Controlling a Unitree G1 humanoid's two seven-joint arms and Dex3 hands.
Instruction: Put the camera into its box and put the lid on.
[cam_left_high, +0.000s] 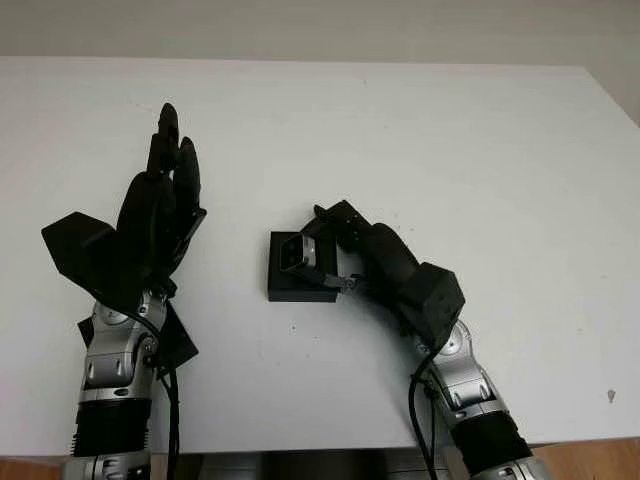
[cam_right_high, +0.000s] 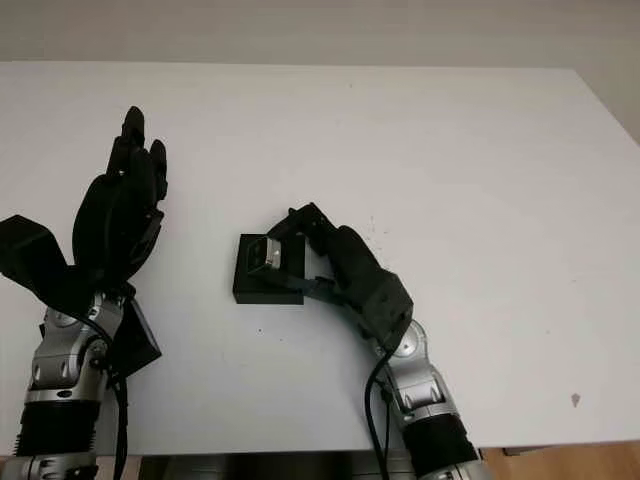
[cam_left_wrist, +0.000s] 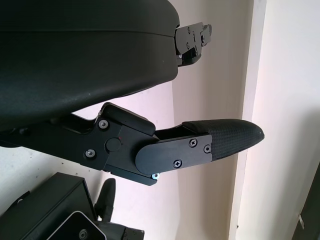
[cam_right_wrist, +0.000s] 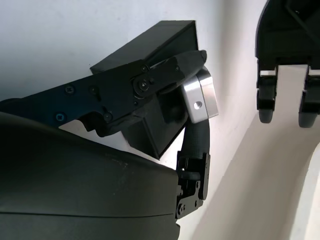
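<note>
Desk: white desk (cam_left_high: 450, 150), plain and matte, running to a pale wall at the far edge; a strip of brown floor shows at the near corners.
Box: black box (cam_left_high: 290, 285), open at the top, sitting near the middle of the desk, a little toward the near edge.
Camera: small silver-framed camera (cam_left_high: 297, 252) with a dark lens face, sitting at the mouth of the box and tilted, held there rather than fully down inside.
Right hand: right hand (cam_left_high: 335, 245) reaches in from the near right, its fingers (cam_right_wrist: 175, 67) closed around the camera over the box.
Left hand: left hand (cam_left_high: 160, 215) is raised above the left part of the desk, well apart from the box, open and holding nothing.
Head views: both show the whole desk, both arms, and the box from above.
Right wrist view: a close look at the camera's silver side with a small hole, pinched between black fingers, with the box's dark wall just behind it; the other hand's fingertips show across the desk.
Left wrist view: the right hand's black housing and a finger of that hand, seen from the side past one outstretched fingertip (cam_left_wrist: 230, 137).
</note>
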